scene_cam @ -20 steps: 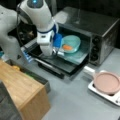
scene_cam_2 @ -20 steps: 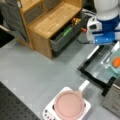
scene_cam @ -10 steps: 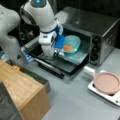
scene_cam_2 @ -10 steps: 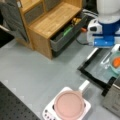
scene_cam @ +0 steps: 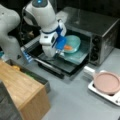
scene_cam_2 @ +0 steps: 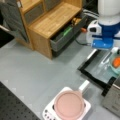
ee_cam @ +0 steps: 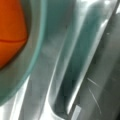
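The gripper (scene_cam: pixel 59 52) hangs low over the tray's (scene_cam: pixel 77 56) front edge; the teal bowl (scene_cam: pixel 72 43) crowds its far side, the oven (scene_cam: pixel 100 32) roof is behind it.

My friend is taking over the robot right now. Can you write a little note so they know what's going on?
Hand: low over the pulled-out oven tray, beside the teal bowl; it holds nothing that can be seen.
Things: an orange piece lies in the bowl, which sits on the tray at the mouth of the toaster oven; the oven door is folded down.
Done: door open, tray out.
Left: bowl not gripped or lifted.
Nearby: pink pan on a white burner; wooden cabinet with an open drawer.
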